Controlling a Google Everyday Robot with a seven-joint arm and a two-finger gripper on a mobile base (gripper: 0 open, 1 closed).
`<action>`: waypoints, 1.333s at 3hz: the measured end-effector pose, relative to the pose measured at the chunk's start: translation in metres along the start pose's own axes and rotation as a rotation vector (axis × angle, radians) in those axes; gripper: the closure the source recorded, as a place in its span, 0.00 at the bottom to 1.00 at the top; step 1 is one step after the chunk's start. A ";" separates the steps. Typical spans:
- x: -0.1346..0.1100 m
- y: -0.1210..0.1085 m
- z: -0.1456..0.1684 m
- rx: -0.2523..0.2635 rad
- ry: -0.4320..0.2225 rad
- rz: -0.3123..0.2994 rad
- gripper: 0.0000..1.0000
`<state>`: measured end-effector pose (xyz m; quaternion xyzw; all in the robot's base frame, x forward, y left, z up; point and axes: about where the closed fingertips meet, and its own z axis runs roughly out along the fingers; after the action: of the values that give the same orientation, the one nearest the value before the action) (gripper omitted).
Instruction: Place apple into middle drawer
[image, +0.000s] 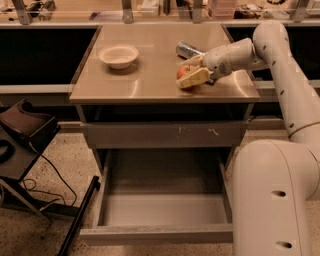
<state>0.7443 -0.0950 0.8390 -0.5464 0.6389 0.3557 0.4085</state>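
Item 1. My gripper (187, 74), pale, two-fingered: low over the right part of the tan metal countertop (150, 86), reaching in from the right. My fingers (194, 78) are still closing, one on each side of the fruit, and do not yet clasp it.

Item 2. Round red apple with a yellowish patch (182, 71): on the countertop between my fingers, well above and behind its destination.

Item 3. Middle drawer (159, 234), wide, grey, plain-fronted: pulled fully out below, floor bare.

Item 4. Silver can (187, 49), lying on its side just behind my wrist. Pale shallow bowl (119, 55), well apart to the left.

Item 5. Grey drawer front with pale scratches (160, 134): closed, between the countertop and the open drawer.

Risks. A shallow hold on a round skin could let the apple roll free at lift. A swing back could knock the can. On the descent, the apple could strike the countertop edge.

Not determinable. My near finger hides the apple's right half and its contact with the surface. The right end of the drawer's front sits behind my own white base.
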 end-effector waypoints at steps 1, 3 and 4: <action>0.000 0.000 0.000 0.000 0.000 0.000 0.66; 0.001 0.003 0.000 -0.007 0.003 0.002 1.00; 0.008 0.013 -0.006 0.004 0.018 0.004 1.00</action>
<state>0.7304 -0.1020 0.8347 -0.5476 0.6441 0.3505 0.4030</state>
